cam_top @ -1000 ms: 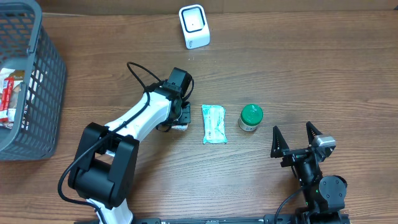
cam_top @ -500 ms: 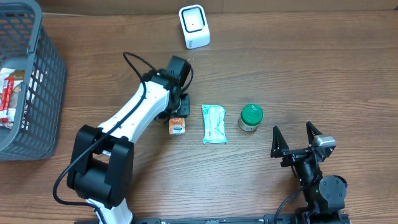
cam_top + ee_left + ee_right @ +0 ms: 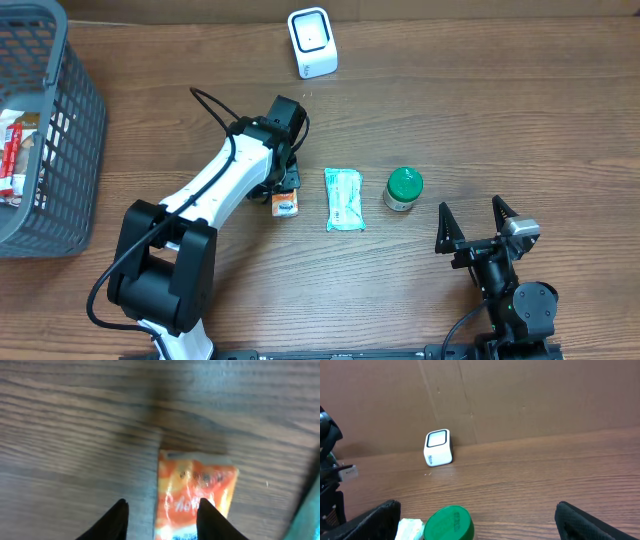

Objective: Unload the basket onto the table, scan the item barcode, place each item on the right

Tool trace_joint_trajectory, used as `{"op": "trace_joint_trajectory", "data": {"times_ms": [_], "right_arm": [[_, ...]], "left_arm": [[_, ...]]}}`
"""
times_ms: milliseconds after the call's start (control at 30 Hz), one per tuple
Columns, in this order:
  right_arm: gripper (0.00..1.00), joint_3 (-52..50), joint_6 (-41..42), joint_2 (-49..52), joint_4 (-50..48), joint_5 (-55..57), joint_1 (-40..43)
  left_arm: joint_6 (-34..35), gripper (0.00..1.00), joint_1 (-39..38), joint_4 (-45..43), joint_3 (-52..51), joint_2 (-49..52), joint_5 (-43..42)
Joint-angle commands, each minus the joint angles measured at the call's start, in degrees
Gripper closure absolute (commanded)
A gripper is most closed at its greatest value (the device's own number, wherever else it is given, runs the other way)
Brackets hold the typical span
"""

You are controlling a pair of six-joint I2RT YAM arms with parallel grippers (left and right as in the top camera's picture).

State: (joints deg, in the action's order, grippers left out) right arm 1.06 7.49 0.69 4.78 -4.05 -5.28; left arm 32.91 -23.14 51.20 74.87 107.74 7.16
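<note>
Sachet [image 3: 285,206], hidden under the left fingers [image 3: 117,520] a second earlier, lay uncovered on the desk [image 3: 450,110], those fingers parted over it, right fingers [image 3: 370,522] wide apart, empty.

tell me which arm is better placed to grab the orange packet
Left. The left hand hangs right over the orange packet, fingers apart; the right hand sits open beyond the green-lidded jar.

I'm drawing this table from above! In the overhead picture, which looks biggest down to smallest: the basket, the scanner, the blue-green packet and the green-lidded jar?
1. Basket, by far the biggest.
2. Scanner and blue-green packet: they look about alike, so no ranking.
3. Green-lidded jar, the smallest.
</note>
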Motion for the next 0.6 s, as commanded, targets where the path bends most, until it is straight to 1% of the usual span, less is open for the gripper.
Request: {"op": "trace_joint_trajectory", "data": {"times_ms": [0, 267, 567], "right_arm": [[0.00, -0.6, 0.2, -0.5, -0.2, 0.6, 0.2], [0.00, -0.6, 0.2, -0.5, -0.2, 0.6, 0.2], [0.00, -0.6, 0.2, -0.5, -0.2, 0.6, 0.2]], "left_arm": [[2.0, 0.64, 0.2, -2.2, -2.2, 0.3, 0.9], [2.0, 0.64, 0.1, -4.6, -4.9, 0.3, -9.1], [2.1, 0.68, -3.0, -5.9, -4.9, 0.3, -14.6]]}}
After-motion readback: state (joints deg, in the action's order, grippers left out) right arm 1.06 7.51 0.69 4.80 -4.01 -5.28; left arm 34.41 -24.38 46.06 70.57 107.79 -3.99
